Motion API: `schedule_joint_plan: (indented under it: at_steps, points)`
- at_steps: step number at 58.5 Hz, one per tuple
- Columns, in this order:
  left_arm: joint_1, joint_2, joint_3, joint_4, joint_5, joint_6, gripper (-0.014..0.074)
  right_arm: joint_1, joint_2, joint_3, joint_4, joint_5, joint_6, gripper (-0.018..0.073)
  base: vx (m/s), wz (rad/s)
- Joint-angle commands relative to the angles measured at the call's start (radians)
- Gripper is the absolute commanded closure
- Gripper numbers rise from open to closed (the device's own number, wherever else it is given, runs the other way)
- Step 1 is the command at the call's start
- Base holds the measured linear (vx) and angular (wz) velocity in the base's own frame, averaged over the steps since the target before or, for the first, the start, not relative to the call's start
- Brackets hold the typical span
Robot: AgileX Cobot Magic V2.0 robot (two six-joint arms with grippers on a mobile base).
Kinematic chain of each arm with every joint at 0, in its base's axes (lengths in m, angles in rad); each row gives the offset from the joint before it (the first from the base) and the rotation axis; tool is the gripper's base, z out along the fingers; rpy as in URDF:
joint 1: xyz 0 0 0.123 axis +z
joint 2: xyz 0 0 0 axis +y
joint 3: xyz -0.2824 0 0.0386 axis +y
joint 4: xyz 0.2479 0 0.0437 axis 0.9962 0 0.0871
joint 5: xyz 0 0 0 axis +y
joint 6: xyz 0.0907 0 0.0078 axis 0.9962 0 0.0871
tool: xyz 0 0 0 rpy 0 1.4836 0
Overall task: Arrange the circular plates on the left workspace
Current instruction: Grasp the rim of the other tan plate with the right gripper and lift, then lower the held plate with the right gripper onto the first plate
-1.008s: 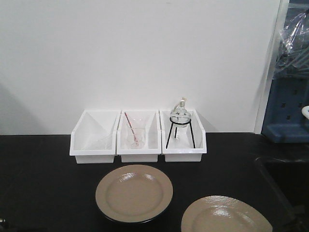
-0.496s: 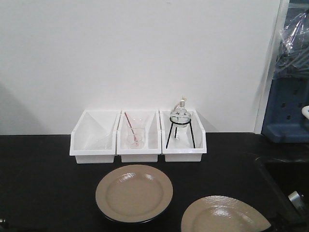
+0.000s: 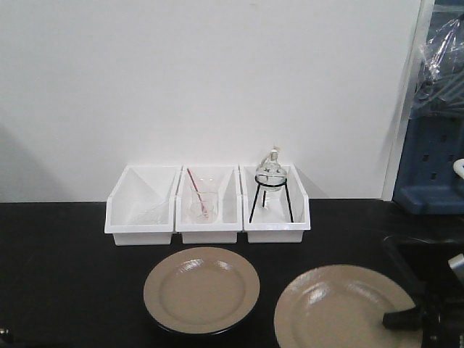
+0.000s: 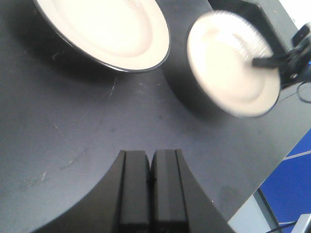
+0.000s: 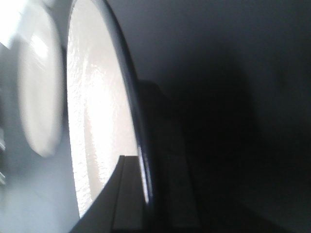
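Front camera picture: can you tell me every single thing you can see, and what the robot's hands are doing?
countertop: one, black, under everything
wall: one, white, behind the countertop
bins: three, white, in a row against the wall
beaker: one, clear glass with a red stick, in the middle bin
flask: one, clear glass on a black stand, in the right bin
blue equipment: one, far right edge
left plate: one, beige with a dark rim, flat on the countertop
right plate: one, same beige, front right
left arm's fingers: black, shut, holding nothing
right arm's fingers: black, shut on the right plate's rim
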Motion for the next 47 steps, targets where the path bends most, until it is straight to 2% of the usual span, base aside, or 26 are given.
schedule_joint_plan:
  at_steps: [1,8,15,33,47]
  points:
    - [-0.002,-0.029,-0.018,-0.061,0.043,0.002,0.0597,0.006,-0.096,-0.026,0.23,0.09,-0.006,0.0563,0.0,0.0]
    - [-0.002,-0.029,-0.018,-0.061,0.043,0.002,0.0597,0.059,-0.102,-0.036,0.386,0.106,-0.02,0.0563,0.0,0.0]
    - [-0.002,-0.029,-0.018,-0.061,0.043,0.002,0.0597,0.153,-0.075,-0.091,0.445,0.087,-0.029,0.0563,0.0,0.0]
    - [-0.002,-0.029,-0.018,-0.061,0.047,0.002,0.0597,0.441,0.092,-0.346,0.444,-0.097,0.062,0.0563,0.0,0.0]
    - [-0.002,-0.029,-0.018,-0.039,0.055,0.002,0.0597,0.547,0.255,-0.527,0.444,-0.131,0.145,0.0563,0.0,0.0]
